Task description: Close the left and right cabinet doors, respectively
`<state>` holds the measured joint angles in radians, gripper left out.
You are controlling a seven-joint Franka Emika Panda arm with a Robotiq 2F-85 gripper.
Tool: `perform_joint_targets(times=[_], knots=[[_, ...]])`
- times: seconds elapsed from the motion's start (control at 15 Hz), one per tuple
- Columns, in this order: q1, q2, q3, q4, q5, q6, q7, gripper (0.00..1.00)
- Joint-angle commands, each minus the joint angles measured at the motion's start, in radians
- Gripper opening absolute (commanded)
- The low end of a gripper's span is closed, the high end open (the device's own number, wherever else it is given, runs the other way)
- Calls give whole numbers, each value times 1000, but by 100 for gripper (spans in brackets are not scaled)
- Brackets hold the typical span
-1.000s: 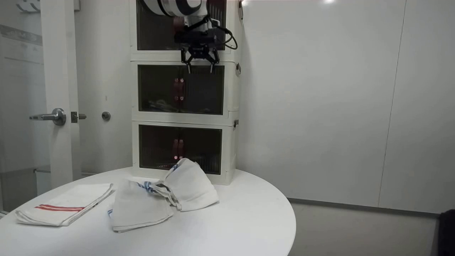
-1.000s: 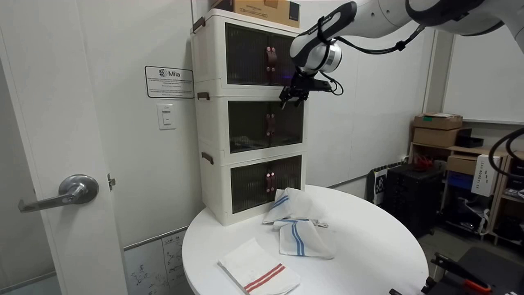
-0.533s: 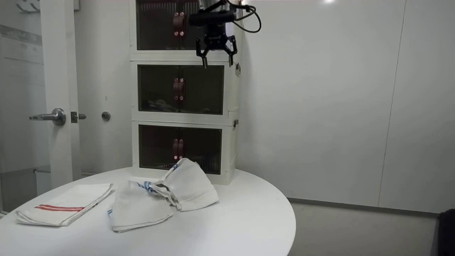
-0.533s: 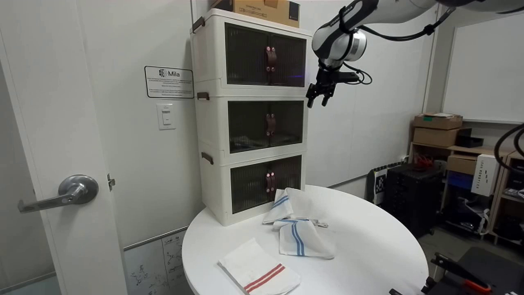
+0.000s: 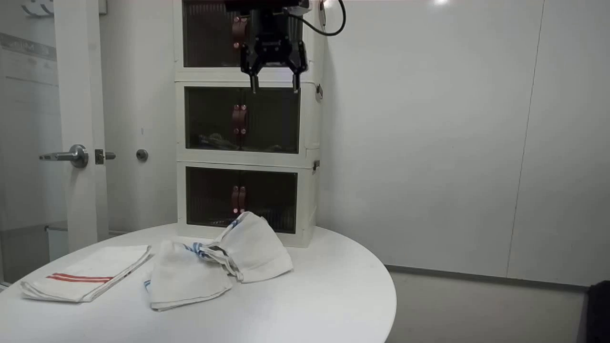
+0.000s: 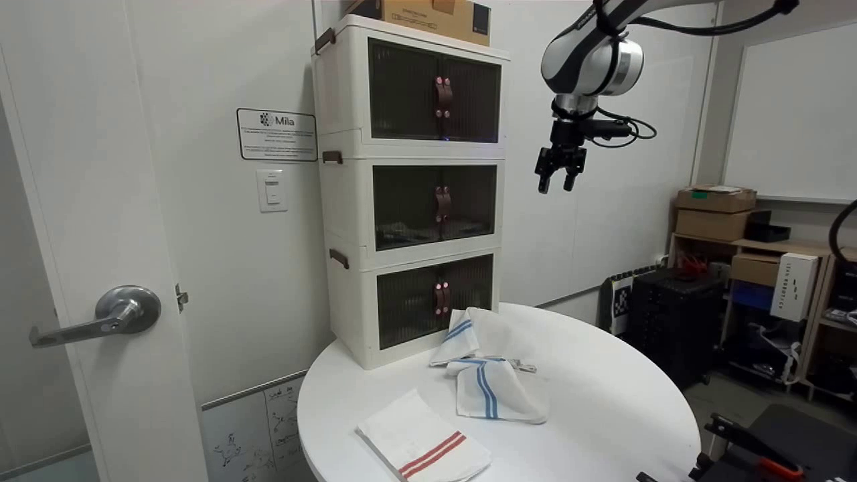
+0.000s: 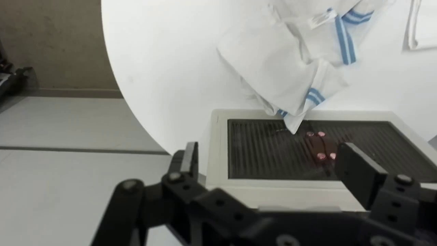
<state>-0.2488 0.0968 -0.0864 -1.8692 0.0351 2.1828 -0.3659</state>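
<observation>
The white three-tier cabinet (image 5: 312, 119) stands at the back of the round table, also in an exterior view (image 6: 345, 201). Its middle tier has a left door (image 5: 209, 112) and a right door (image 5: 272, 121). Both look shut and flush, their reddish-brown handle halves side by side; this also shows at the left door (image 6: 405, 201) and right door (image 6: 472, 201). My gripper (image 5: 275, 90) is open and empty, in front of the cabinet and apart from it (image 6: 556, 187). In the wrist view its fingers (image 7: 269, 160) stand wide apart; the bottom tier front shows beyond.
White cloths with blue stripes (image 5: 257, 252) lie against the bottom tier. A folded cloth with red stripes (image 5: 86, 271) lies on the white table (image 5: 324, 305). A cardboard box (image 6: 435, 20) sits on the cabinet. A room door with a metal handle (image 6: 127, 313) stands beside it.
My gripper has drawn back from the cabinet front and turned to point more downward. It stays open. The middle doors look the same throughout.
</observation>
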Motion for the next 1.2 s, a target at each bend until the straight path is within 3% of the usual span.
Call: perform_joint_targets(times=[0.0,0.47,0.73,0.87,0.93,1.13], knots=[[62,-155,-8,-252,-65,44,105,100],[155,-402,37,-639,-32,202,358,100],[157,-581,86,-815,-81,335,484,100],[140,-656,120,-868,-112,349,531,100],[161,-544,88,-781,-76,313,473,100],[154,-634,110,-841,-87,318,504,100]])
